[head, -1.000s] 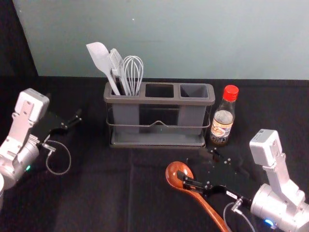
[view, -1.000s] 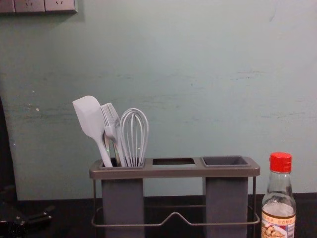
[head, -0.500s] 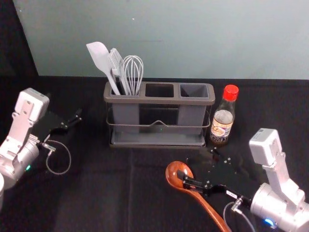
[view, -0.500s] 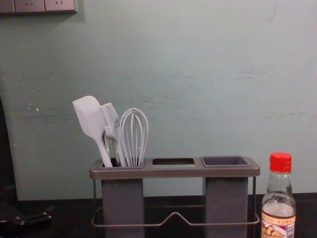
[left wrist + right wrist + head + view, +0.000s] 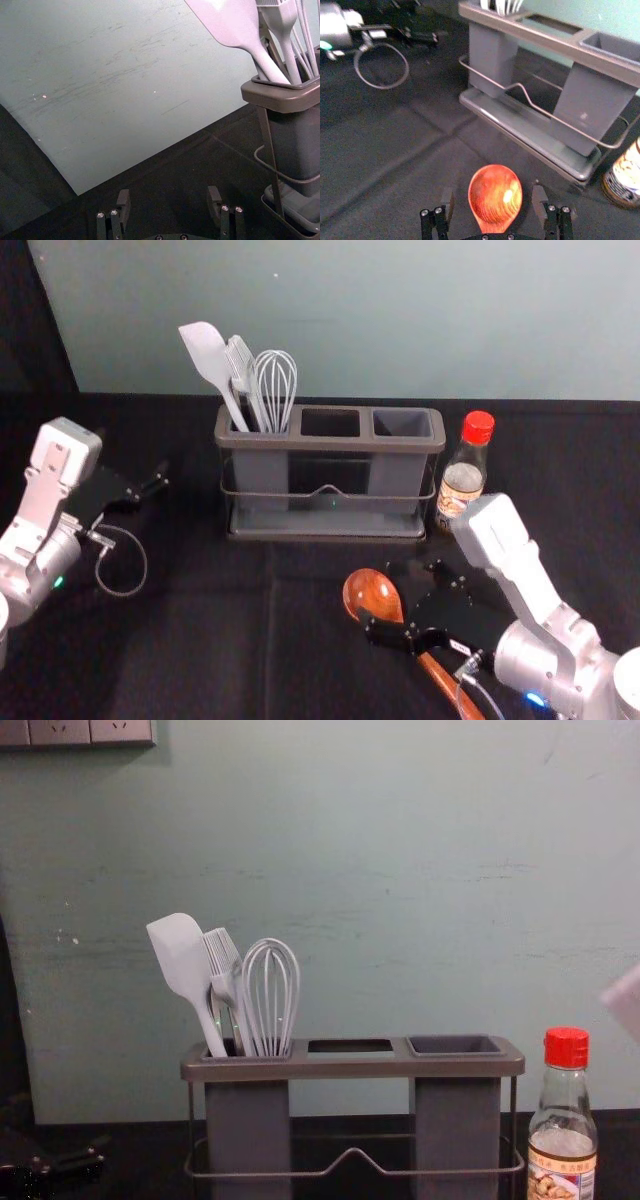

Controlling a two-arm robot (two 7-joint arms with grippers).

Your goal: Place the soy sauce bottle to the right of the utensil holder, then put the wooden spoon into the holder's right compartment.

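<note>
Wooden spoon point(image 5: 371, 593) down on the dark cloth point(image 5: 200, 640) — left to right, the left gripper point(image 5: 133, 458) is parked, fingers spread; the utensil holder point(image 5: 330, 444) has pale utensils point(image 5: 211, 355) in its left compartment; the right gripper point(image 5: 400, 593) hovers over the spoon, fingers parted — and the soy sauce bottle point(image 5: 463, 477) stands upright just right of the holder.

Clear glass soy sauce bottle point(image 5: 463, 478) with a red cap and printed label, upright just beside the right end of a grey, three-compartment utensil holder point(image 5: 330, 445), which stands upright. In front, a glossy reddish-brown wooden spoon point(image 5: 371, 593) lies slantwise on the black-covered worktop point(image 5: 200, 640), round bowl towards the holder.
</note>
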